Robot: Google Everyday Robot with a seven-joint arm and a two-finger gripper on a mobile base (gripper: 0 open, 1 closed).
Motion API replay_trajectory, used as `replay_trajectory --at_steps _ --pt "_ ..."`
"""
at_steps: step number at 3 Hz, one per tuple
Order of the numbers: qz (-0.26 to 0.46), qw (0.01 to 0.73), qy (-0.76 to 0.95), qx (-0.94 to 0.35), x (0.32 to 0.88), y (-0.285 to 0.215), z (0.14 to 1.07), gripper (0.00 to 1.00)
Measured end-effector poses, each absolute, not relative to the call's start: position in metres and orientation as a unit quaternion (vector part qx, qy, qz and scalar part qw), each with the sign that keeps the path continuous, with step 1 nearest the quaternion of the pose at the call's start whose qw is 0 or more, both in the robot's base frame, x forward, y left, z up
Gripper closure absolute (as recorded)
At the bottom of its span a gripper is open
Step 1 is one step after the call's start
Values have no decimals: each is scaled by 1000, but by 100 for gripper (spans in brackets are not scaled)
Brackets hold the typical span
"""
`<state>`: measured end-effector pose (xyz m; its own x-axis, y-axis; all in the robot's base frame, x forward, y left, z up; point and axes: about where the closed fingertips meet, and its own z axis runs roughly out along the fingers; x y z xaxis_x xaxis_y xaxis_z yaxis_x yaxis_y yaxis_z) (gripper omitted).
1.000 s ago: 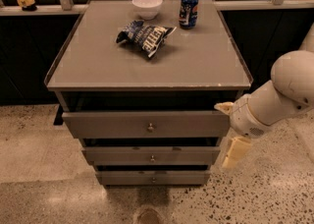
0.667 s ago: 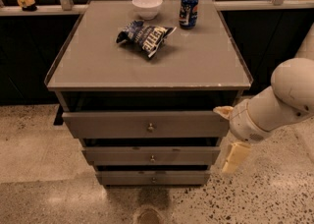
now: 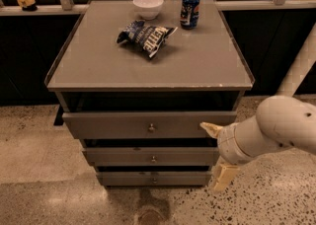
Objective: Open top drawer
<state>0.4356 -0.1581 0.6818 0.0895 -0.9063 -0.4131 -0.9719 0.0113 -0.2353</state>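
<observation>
On my remote feed, a chip bag (image 3: 145,35), white bowl (image 3: 148,6) and soda can (image 3: 189,10) sat on the grey cabinet (image 3: 98,71). The top drawer (image 3: 113,125) lay just under the tabletop, a dark gap above its front. By its right end I saw the gripper (image 3: 210,157), fingers spread, gripping nothing.

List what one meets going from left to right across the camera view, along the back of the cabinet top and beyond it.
Yellow object at far left → white bowl → blue can → gripper, lower down, jaws open beside the right end of the top drawer. The chip bag lies in front of the bowl, so it is left out.
</observation>
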Motion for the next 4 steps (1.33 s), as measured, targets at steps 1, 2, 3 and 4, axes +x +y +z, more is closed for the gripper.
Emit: replay_trajectory --at_steps 1,2,3,4 --pt "25 250 658 -710 455 -147 668 0" --pt "-15 238 668 -705 490 -141 660 0" --pt "-31 222 693 -686 521 -136 651 0" --pt "-16 211 725 -656 541 -136 642 0"
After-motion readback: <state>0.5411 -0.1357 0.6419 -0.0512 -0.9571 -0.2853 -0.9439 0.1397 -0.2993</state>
